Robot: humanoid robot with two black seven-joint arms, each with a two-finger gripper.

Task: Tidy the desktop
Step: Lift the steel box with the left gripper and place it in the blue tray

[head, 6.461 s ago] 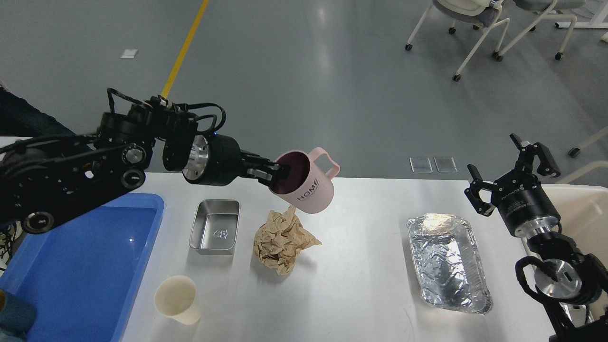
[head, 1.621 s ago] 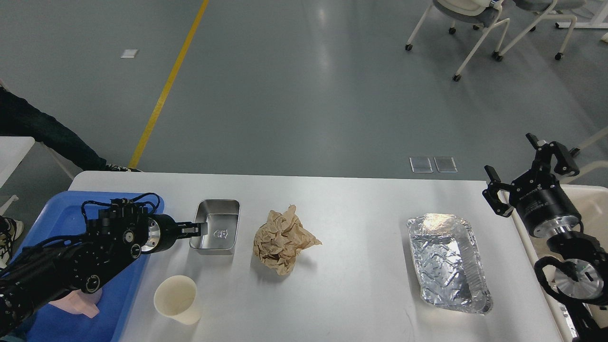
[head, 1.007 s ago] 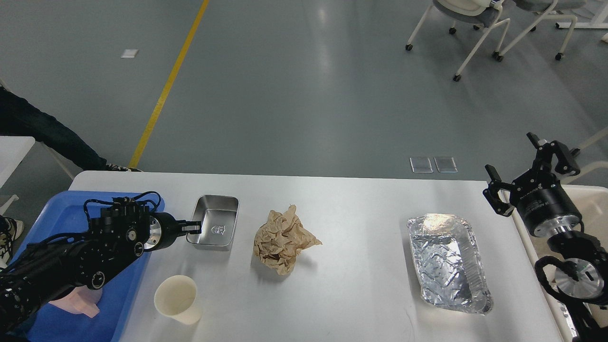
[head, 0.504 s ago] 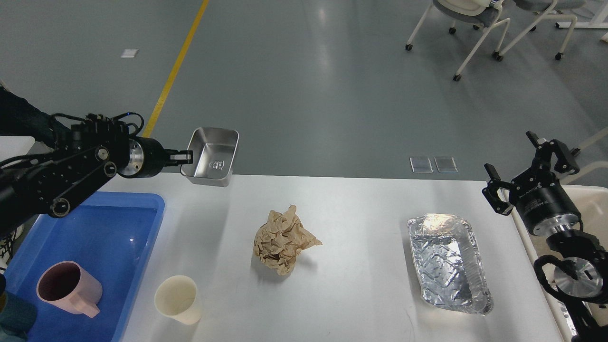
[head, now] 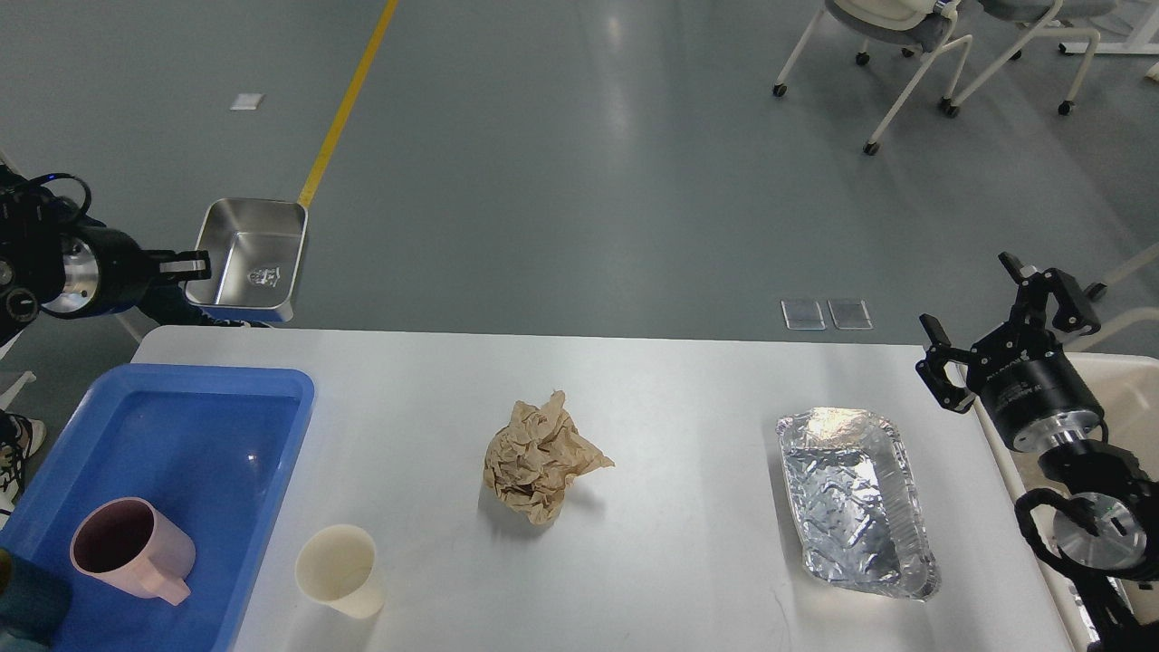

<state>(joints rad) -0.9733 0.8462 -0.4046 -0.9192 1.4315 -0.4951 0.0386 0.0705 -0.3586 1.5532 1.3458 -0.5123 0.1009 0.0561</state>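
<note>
Tin hangs in your left gripper, pinched by its rim above the tray. Your right gripper hovers spread wide, beside the desktop.

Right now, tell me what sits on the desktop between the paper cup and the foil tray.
Head view: only the crumpled brown paper lies between the paper cup and the foil tray; the remaining desktop there is bare.

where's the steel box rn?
Upper left of the head view: the steel box is held in the air by the left gripper, pinched at its left wall, above the far left corner of the desktop, beyond the blue tray.
</note>
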